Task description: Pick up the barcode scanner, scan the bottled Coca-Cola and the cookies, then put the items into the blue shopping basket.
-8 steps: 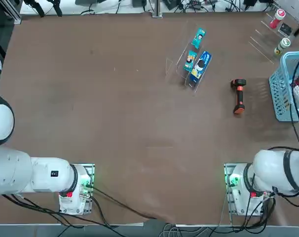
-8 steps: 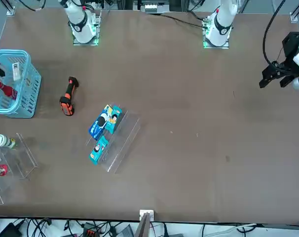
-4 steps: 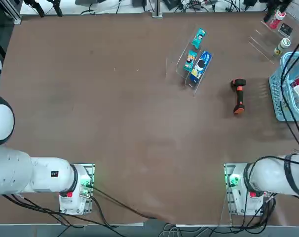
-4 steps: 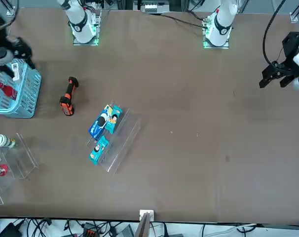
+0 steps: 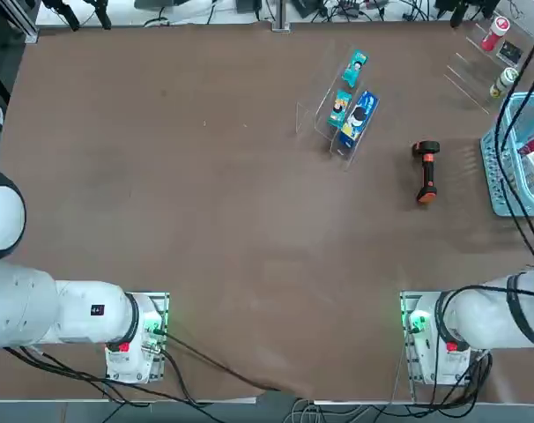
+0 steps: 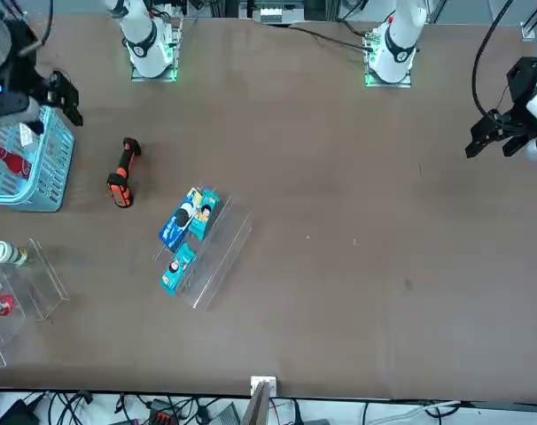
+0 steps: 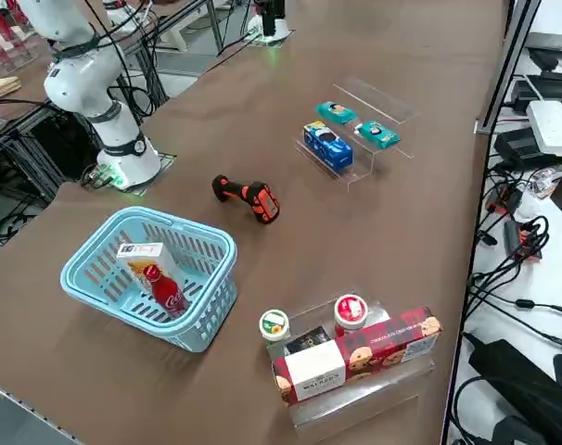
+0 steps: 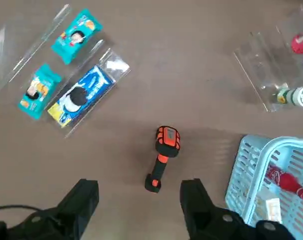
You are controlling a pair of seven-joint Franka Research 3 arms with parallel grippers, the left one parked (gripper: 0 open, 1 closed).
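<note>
Wrist view: barcode scanner (image 8: 161, 160) between open hand (image 8: 140, 200) fingers.

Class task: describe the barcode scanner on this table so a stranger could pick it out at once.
Start at the light blue slotted plastic shopping basket near the table's edge. On the bare brown table between it and the clear acrylic snack stand lies the small pistol-shaped barcode scanner. It alone has an orange-and-black head and handle.

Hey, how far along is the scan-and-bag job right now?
Looks nearly done: the Coca-Cola bottle and cookies lie in the blue basket. The scanner lies on the table. The right gripper hangs open above it, holding nothing. Little seems left.
</note>
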